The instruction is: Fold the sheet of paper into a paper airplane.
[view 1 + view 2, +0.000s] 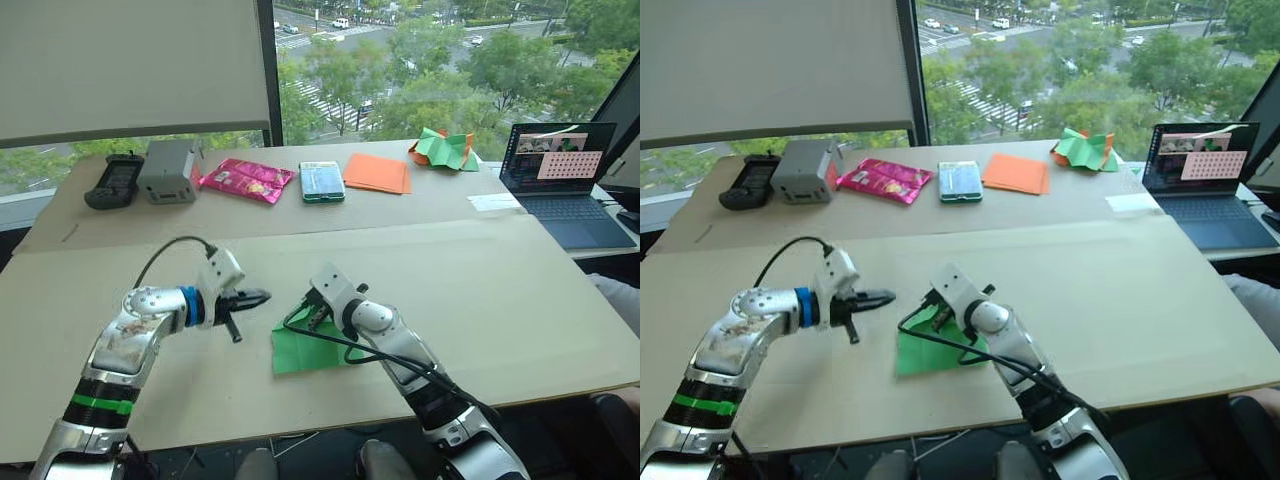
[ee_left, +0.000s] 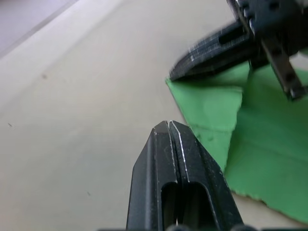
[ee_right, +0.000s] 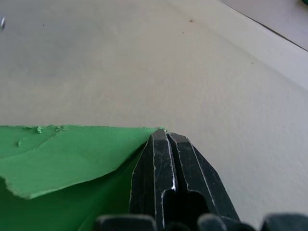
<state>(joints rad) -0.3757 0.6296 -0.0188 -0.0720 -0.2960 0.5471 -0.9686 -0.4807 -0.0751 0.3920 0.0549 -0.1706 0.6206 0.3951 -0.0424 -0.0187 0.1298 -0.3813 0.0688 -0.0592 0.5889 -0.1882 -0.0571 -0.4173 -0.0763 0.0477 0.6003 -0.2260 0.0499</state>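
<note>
The sheet of paper (image 1: 300, 350) is bright green and lies flat on the beige table near the front edge, with one part folded over as a flap (image 3: 62, 161). My right gripper (image 3: 165, 133) is shut, its tips resting right at a torn corner of the sheet; I cannot tell whether the paper is pinched between them. My left gripper (image 1: 264, 296) is shut and empty. It hovers just left of the sheet, pointing toward my right gripper (image 2: 211, 50). The sheet's left edge (image 2: 207, 144) lies beside the left fingertips (image 2: 168, 127).
Along the far side of the table lie a black controller (image 1: 115, 182), a grey box (image 1: 168, 170), a pink packet (image 1: 246, 180), a small green-edged device (image 1: 322, 181), flat orange sheets (image 1: 377, 172) and a crumpled green-and-orange heap (image 1: 443, 148). An open laptop (image 1: 560, 180) stands far right.
</note>
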